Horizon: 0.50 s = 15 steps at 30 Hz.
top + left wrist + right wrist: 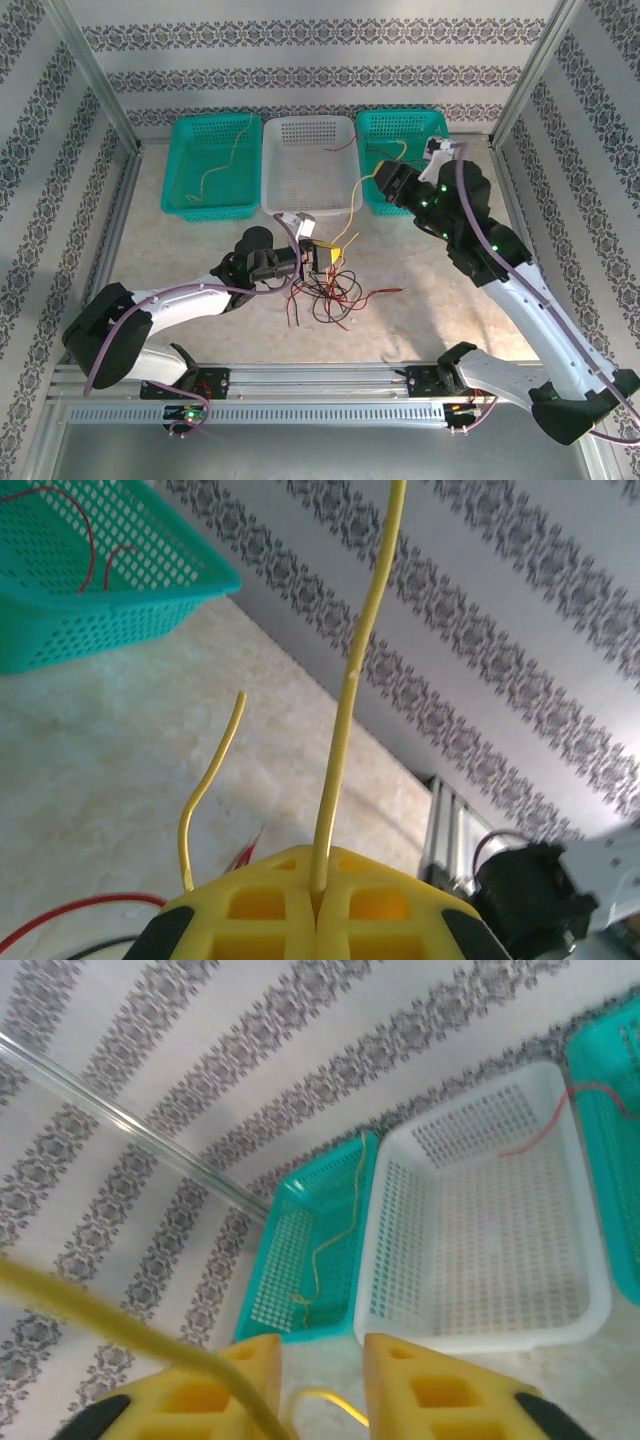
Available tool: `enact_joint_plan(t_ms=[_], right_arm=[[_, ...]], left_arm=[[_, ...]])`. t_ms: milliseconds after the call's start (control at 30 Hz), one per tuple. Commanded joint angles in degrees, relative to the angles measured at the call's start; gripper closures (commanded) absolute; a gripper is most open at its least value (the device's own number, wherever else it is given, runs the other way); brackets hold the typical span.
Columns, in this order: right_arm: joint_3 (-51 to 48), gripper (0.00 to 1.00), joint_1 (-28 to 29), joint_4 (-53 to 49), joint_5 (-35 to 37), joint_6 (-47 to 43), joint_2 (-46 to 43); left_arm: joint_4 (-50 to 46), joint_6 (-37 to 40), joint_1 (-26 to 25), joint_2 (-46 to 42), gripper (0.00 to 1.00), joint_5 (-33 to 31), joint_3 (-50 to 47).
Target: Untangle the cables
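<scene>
1. The left end effector (320, 255) is held well above the bench and the tangle. In its wrist view the left end effector (315, 905) has its yellow fingers (260, 905) pressed together on the yellow cable (345, 710), which rises steeply from the seam.
2. The same yellow cable (357, 205) climbs from there to the right end effector (385, 182), which is raised in front of the right teal basket (400, 115).
3. In its wrist view the right end effector (320, 1390) stands moderately wide. The yellow cable (100, 1310) lies across one finger, and I see no pinch on it.
4. Done, judging by how things lie:
   - A tan cable (222, 165) sits alone in the left teal basket (180, 205).
   - A red cable (340, 145) lies in the white basket (268, 160).
   - More red strands (85, 550) show in the right teal basket.
5. Left to do:
   - The yellow cable is stretched between the arms and looks partly drawn out, not yet freed or dropped.
   - A knot of red and black cables (330, 292) lies on the bench under the left end effector, so I judge the task roughly midway
</scene>
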Motion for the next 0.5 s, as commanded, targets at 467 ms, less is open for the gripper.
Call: enact_joint_plan(t_ms=[467], right_arm=[[-19.44, 0.42, 10.3, 4.81, -0.99, 2.03, -1.04]], left_arm=[[4.51, -9.77, 1.6, -5.93, 1.0, 8.72, 6.25]])
